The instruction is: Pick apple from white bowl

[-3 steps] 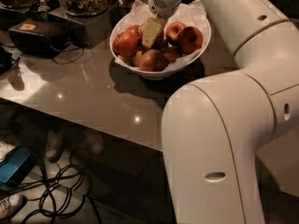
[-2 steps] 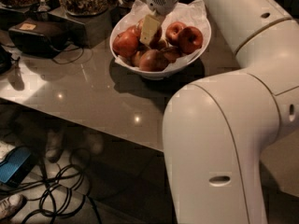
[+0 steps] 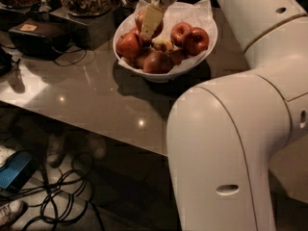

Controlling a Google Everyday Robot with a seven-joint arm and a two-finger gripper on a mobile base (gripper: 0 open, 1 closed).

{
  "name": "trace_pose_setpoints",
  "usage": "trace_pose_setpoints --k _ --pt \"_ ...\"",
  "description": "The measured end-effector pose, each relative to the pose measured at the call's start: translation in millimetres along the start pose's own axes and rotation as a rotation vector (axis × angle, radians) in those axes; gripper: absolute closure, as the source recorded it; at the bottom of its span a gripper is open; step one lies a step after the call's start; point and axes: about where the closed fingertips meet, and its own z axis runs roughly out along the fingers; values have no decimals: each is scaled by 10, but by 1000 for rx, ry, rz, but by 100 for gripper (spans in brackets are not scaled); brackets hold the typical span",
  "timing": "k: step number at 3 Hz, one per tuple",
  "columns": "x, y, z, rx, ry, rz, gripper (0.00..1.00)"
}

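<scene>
The gripper has risen slightly, closed on the apple, which now hangs higher than its neighbours at the left of the bowl, still over it. Two dark apples remain at right. The lift looks begun, not finished.

Dim warm light puts 2 glints on the glossy grey tabletop and a dark shadow around the round white bowl beneath the cream gripper.
</scene>
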Motion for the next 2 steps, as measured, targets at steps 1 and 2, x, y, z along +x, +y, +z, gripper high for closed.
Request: trace_pose_setpoints --k 1,2 --pt "-195 116 -301 3 -47 -63 100" --pt "-372 256 -679 17 -115 -133 100"
